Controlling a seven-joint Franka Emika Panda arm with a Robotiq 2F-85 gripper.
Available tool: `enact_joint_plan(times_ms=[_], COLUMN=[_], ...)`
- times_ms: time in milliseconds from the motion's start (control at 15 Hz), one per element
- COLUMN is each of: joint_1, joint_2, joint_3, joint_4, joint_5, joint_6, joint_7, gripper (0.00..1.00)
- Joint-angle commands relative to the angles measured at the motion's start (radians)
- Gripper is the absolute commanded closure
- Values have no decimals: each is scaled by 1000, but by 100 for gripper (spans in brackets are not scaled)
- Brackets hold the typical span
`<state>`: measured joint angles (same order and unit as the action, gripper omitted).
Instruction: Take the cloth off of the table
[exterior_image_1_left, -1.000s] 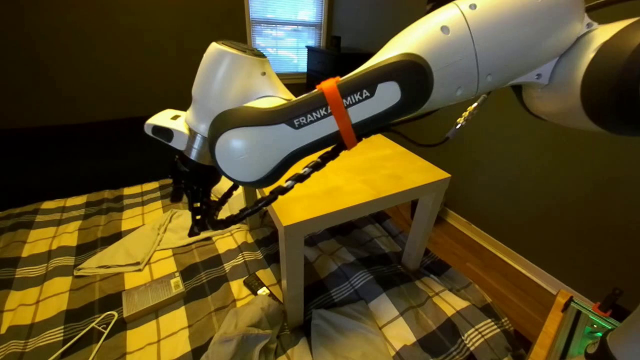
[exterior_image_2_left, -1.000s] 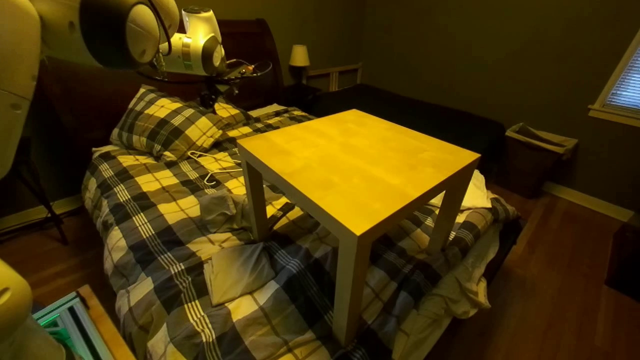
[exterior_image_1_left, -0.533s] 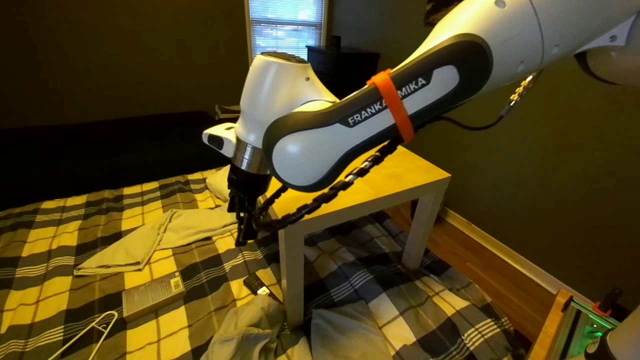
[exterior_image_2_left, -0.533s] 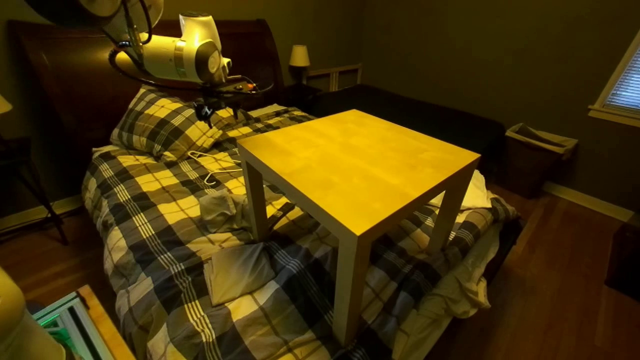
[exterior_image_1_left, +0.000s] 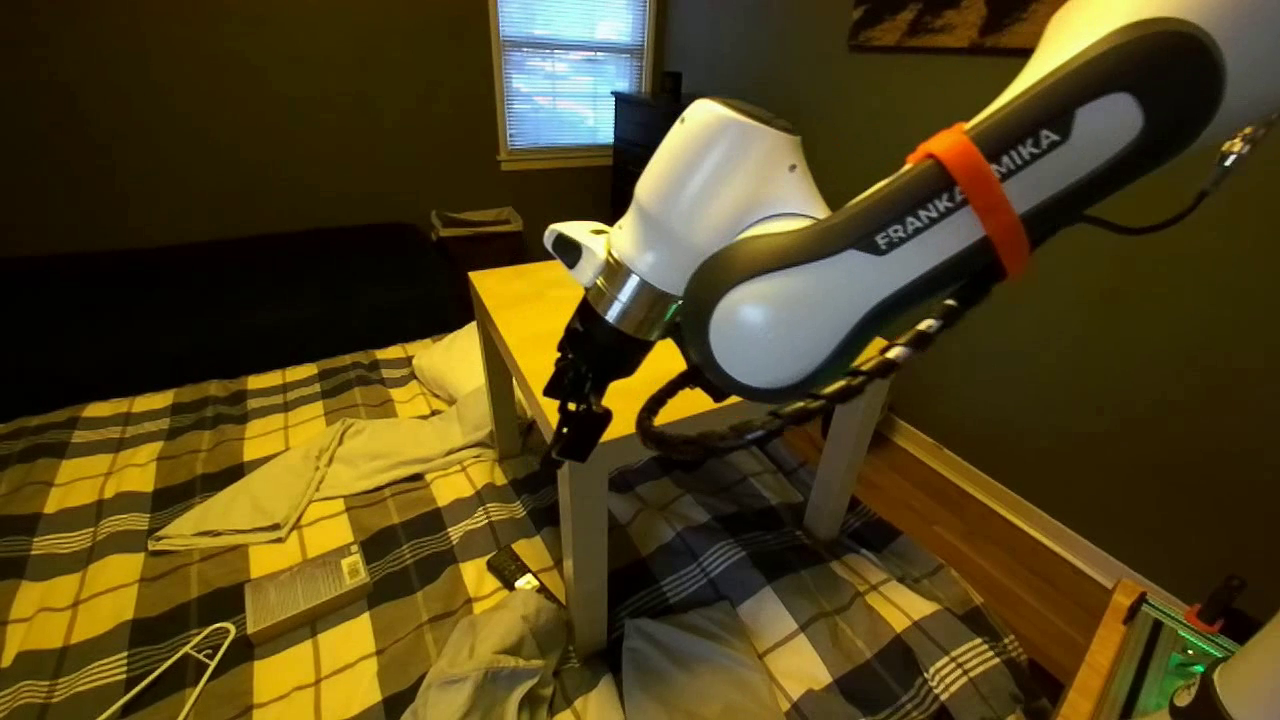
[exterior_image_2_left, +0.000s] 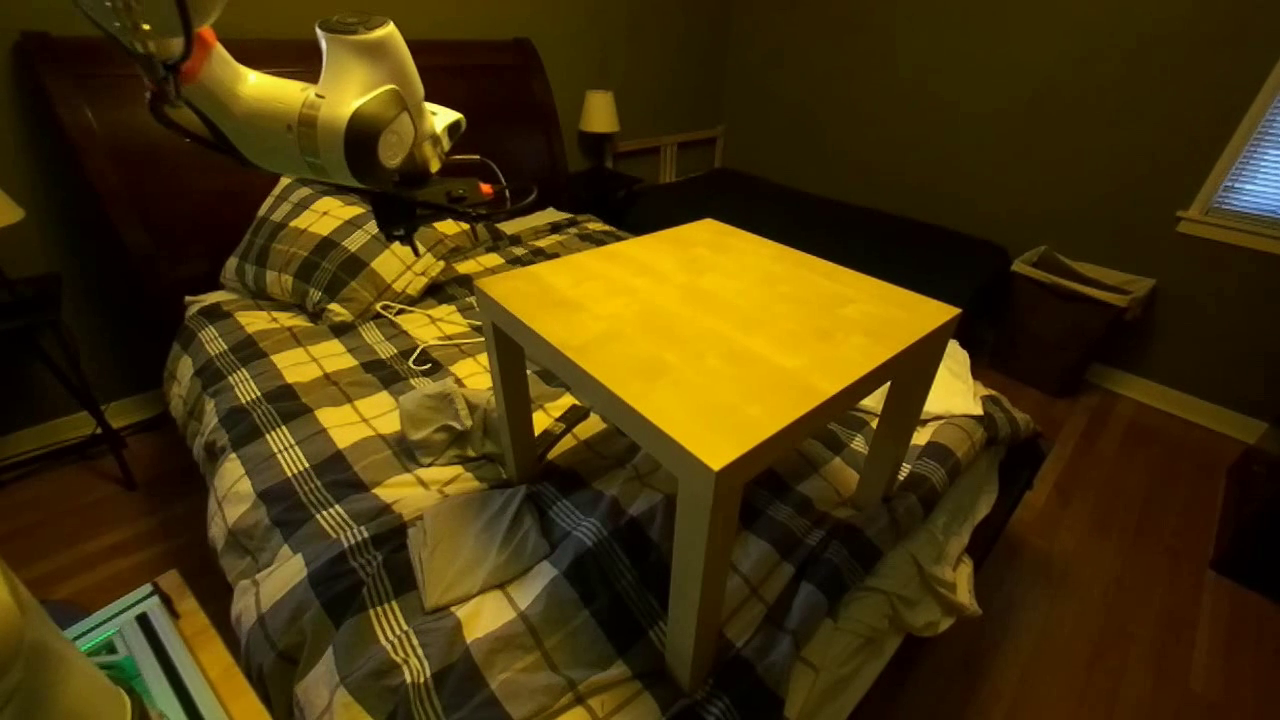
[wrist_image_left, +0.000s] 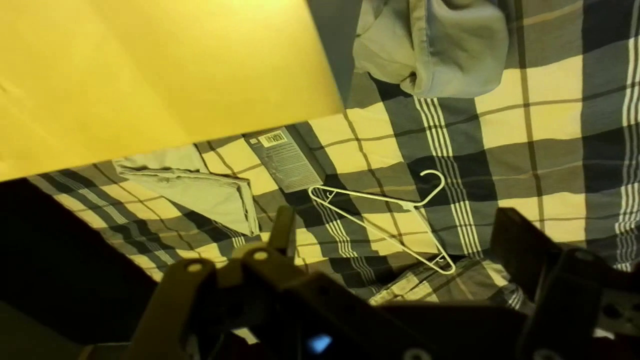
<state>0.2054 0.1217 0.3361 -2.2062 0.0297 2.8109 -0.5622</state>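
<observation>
Claw (wrist_image_left: 395, 220) above plaid bed (exterior_image_2_left: 300, 440) — fingers (wrist_image_left: 522, 245) spread well apart. Counter (exterior_image_2_left: 715, 330) stands on bed. In an exterior view, folded grey cloth (exterior_image_2_left: 480, 545) and, farther, crumpled grey cloth (exterior_image_2_left: 440, 425) lie on bed, left of counter — cannot tell which task means. White hanger (wrist_image_left: 410, 205) and box (wrist_image_left: 290, 162) also on bed.

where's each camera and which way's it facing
Exterior view: off-robot, facing a bright rectangular window; white arm and black gripper show.
Exterior view: off-robot, looking down on the square yellow-topped table; arm upper left.
Wrist view: on the arm's end, looking down at a white triangular hanger; gripper fingers show.
Both exterior views share table, hanger, arm.
</observation>
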Motion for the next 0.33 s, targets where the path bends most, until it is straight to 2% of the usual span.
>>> enact_joint_plan(times_ms=[0, 267], joint_1=[-2, -4], joint_2=[-35, -94], joint_3=[-2, -3], joint_4=[-43, -102], joint_5=[0, 0], joint_6=[18, 26], joint_7=[16, 38], gripper=[0, 0])
